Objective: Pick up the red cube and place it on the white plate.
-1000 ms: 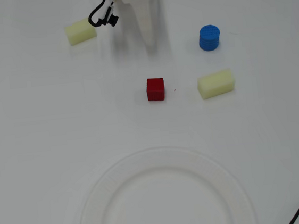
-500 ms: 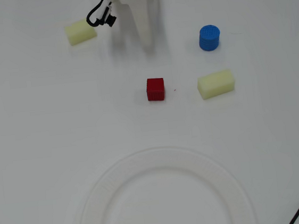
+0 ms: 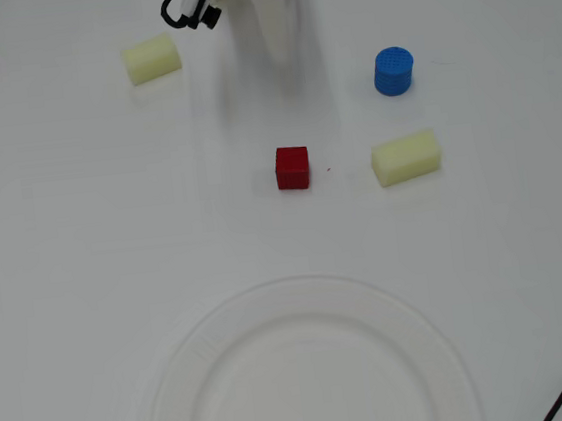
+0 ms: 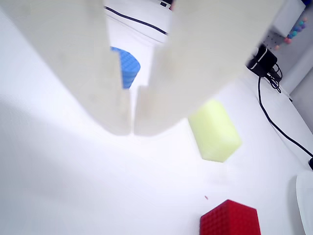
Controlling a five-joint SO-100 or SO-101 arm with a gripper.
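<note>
Overhead view: arm at the top edge, red cube untouched on the table.

Going left to right in the overhead view, a pale yellow block (image 3: 152, 59) lies at upper left, the gripper (image 3: 281, 55) reaches down from the top centre, the red cube (image 3: 293, 167) sits on the bare table below its tip, and a blue cylinder (image 3: 393, 70) and a second yellow block (image 3: 406, 157) lie to the right. The white plate (image 3: 182, 367) fills the bottom, apart from the cube. In the wrist view the two fingers (image 4: 83, 73) meet at their tips, so the jaws are together and hold nothing. The cube (image 4: 229, 219) shows low and right of them; I judge the gripper must open and travel toward the plate side to straddle it.
</note>
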